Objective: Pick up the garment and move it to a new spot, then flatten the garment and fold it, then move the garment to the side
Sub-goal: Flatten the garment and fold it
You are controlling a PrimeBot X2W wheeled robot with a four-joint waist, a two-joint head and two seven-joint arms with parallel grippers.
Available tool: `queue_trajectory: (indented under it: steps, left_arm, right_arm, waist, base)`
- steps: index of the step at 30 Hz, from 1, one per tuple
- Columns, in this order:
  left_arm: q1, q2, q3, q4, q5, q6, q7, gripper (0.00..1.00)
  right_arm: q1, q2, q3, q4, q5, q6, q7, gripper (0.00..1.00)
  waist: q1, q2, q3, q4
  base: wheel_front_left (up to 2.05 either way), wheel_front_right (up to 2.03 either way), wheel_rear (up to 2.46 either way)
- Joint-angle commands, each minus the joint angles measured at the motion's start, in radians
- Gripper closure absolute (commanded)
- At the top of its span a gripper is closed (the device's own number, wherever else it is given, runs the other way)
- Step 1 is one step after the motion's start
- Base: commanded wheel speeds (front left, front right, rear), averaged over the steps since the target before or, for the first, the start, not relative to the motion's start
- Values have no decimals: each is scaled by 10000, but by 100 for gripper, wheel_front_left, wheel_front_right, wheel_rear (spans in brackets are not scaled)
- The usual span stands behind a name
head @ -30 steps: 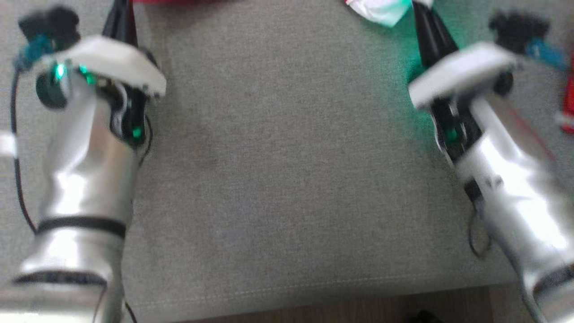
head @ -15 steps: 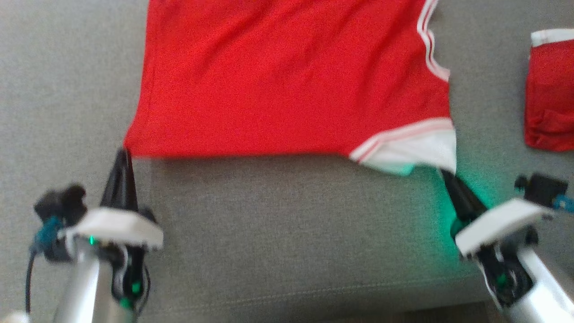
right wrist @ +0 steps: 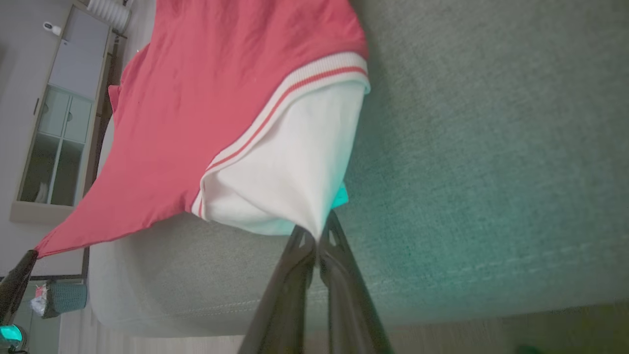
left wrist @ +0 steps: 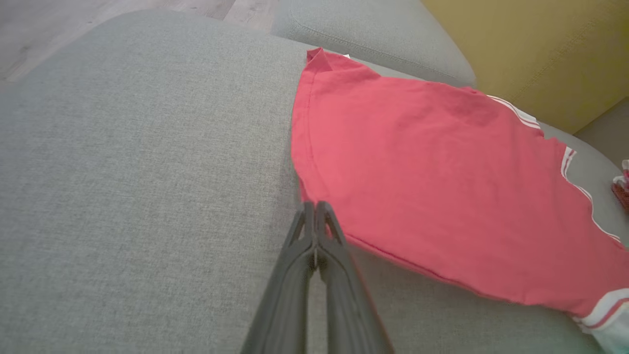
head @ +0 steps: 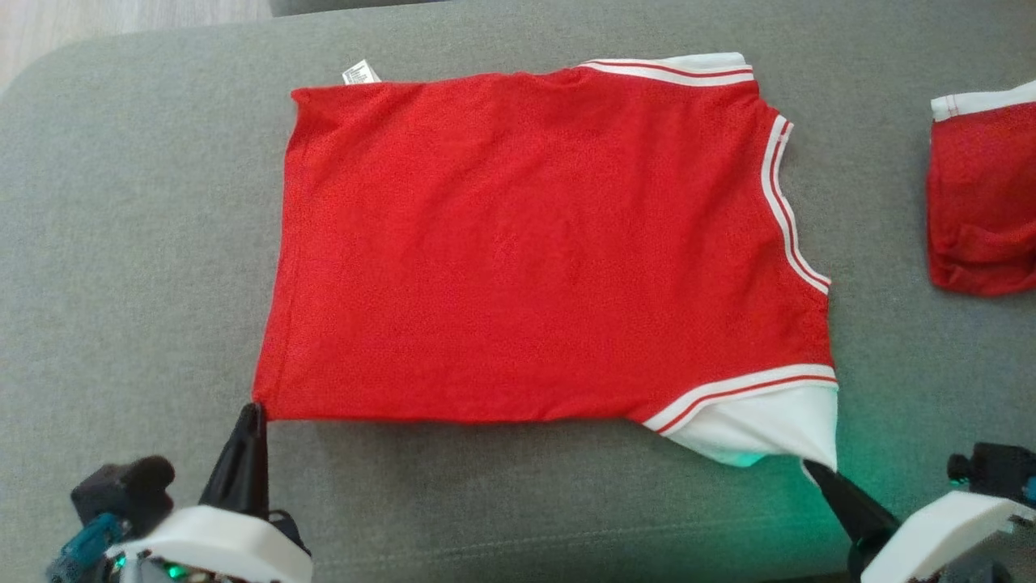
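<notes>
The garment (head: 534, 243) is a red shirt with white, red-striped trims, spread flat on the grey sofa cushion (head: 121, 243). My left gripper (head: 253, 411) is shut on its near left hem corner, and the left wrist view shows the closed tips (left wrist: 314, 209) right at the edge of the garment (left wrist: 432, 187). My right gripper (head: 813, 468) is shut on the tip of the white sleeve at the near right. In the right wrist view that sleeve of the garment (right wrist: 221, 98) is pulled to a point between the fingers of the right gripper (right wrist: 317, 233). The near hem runs taut between the two grips.
A second red piece with a white band (head: 979, 202) lies at the cushion's right edge. The cushion's front seam runs just past both grippers. A yellow backrest (left wrist: 530, 49) stands beyond the cushion, and wooden floor (head: 121, 24) shows at the far left corner. A cabinet (right wrist: 64, 108) stands across the room.
The head camera has swung so that the whole garment shows, with the arms lower in the picture. Both grippers have stayed shut on the same corners.
</notes>
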State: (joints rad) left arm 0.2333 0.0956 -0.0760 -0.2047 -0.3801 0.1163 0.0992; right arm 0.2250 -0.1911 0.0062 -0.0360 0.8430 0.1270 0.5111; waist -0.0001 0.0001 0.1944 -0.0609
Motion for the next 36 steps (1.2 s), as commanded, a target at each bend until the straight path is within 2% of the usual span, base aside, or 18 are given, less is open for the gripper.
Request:
queue_trajectory:
  steps: [1, 3, 6, 10, 14, 17, 24, 30, 31, 32, 33, 34, 36]
  left_arm:
    - [-219, 107, 285, -631, -6, 71, 154, 100]
    - [-240, 179, 206, -773, 9, 55, 367, 100]
    - [-582, 404, 61, -789, -22, -86, 890, 100]
    - [-1450, 783, 18, -712, -254, -324, 1794, 100]
    - [-2527, 1077, 131, -488, -704, -598, 2486, 100]
    - [-3347, 1167, 228, -181, -1037, -708, 2843, 100]
    - [-4718, 1078, 459, 905, -1734, -904, 3001, 100]
    - [-5596, 886, 500, 2033, -1935, -1120, 2473, 100]
    - [-5698, 855, 488, 2194, -1909, -1158, 2316, 100]
    - [-5766, 809, 454, 2350, -1890, -1196, 2181, 85]
    - [-5822, 742, 450, 2470, -1880, -1218, 1996, 55]
    - [-5862, 737, 428, 2574, -1761, -1217, 1784, 0]
    - [-5874, 625, 404, 2726, -1648, -1236, 1323, 0]
  right_arm:
    - [10, 293, -290, -744, -259, 37, 615, 100]
    - [68, 764, -685, -1108, -392, 37, 1368, 100]
    - [-148, 1143, -1184, -1444, -315, 37, 2369, 100]
    - [-971, 1343, -1705, -1573, -16, 37, 3427, 100]
    - [-2150, 1396, -2102, -1343, 323, 37, 4045, 100]
    - [-3032, 1403, -2220, -867, 844, 37, 4194, 100]
    - [-4745, 1406, -2250, 395, 1079, 37, 4142, 100]
    - [-5851, 1407, -2029, 1124, 1017, 37, 3251, 100]
    - [-5945, 1407, -1967, 1106, 1016, 37, 2963, 72]
    - [-6004, 1407, -1900, 1056, 992, 37, 2648, 0]
    - [-6042, 1407, -1771, 914, 914, 37, 2330, 0]
    - [-6063, 1407, -1670, 700, 818, 37, 1873, 0]
    - [-5977, 1341, -1354, 321, 531, 37, 931, 0]
  waist:
    - [1, -1, 3, 5]
    - [1, -1, 30, 7]
    - [1, -1, 151, 4]
    - [1, -1, 444, -95]
    - [1, -1, 829, -165]
    - [1, -1, 1114, -166]
    - [1, -1, 1560, -92]
    - [1, -1, 1841, 46]
    - [1, -1, 1879, 65]
    - [1, -1, 1907, 82]
    - [1, -1, 1935, 95]
    - [1, -1, 1967, 102]
    - [1, -1, 2003, 109]
  base:
    - [0, 0, 0]
    - [0, 0, 0]
    - [0, 0, 0]
    - [0, 0, 0]
    - [0, 0, 0]
    - [0, 0, 0]
    - [0, 0, 0]
    - [0, 0, 0]
    - [0, 0, 0]
    - [0, 0, 0]
    - [0, 0, 0]
    - [0, 0, 0]
    - [0, 0, 0]
